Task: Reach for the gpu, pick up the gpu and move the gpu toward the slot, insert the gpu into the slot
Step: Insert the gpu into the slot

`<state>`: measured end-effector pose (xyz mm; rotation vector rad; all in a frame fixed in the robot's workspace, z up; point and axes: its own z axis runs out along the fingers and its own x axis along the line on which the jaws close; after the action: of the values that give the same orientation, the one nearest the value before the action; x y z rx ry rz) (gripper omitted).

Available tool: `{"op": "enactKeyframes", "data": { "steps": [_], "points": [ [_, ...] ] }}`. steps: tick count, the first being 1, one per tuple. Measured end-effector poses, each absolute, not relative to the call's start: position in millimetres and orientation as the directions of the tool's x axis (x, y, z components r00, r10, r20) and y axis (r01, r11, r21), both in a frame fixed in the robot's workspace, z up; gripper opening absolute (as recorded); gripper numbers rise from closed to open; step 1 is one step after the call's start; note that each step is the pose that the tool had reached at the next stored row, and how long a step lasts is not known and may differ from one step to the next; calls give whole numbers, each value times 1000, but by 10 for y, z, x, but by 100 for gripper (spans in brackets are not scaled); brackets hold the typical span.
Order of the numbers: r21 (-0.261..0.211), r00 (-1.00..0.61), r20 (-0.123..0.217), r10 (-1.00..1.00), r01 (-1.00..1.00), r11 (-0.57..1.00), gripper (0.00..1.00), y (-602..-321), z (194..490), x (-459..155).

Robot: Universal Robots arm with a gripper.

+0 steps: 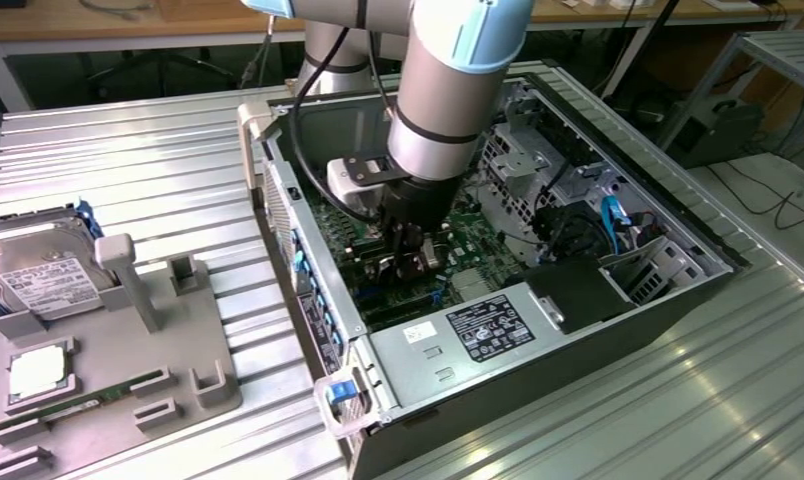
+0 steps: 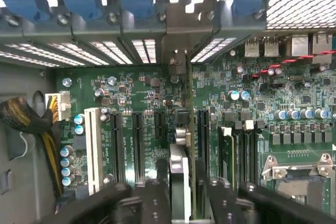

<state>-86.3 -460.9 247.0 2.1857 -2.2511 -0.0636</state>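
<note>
Green motherboard (image 2: 157,93) lies under my black two-fingered gripper (image 2: 181,195), which is opening around the thin dark gpu card with its silver end bracket (image 2: 179,177), edge-down over the narrow blue slot (image 2: 201,129). I judge slight tilt could jam its edge beside the slot.

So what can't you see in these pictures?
1. The fan: the wrist view sees the gpu edge-on, so its face is hidden.
2. Whether the gpu touches the slot: in the exterior view the arm and tool cover that spot, and in the wrist view the card's own edge hides it.
3. The writing on the hard drive: too small in the exterior view.
</note>
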Motion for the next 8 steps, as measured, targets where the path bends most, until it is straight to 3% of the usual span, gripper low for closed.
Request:
{"op": "enactKeyframes", "data": {
  "steps": [8],
  "points": [
    [27,-30,-24,-999,-999,29,35,-4605,2846,-863]
  ]
}}
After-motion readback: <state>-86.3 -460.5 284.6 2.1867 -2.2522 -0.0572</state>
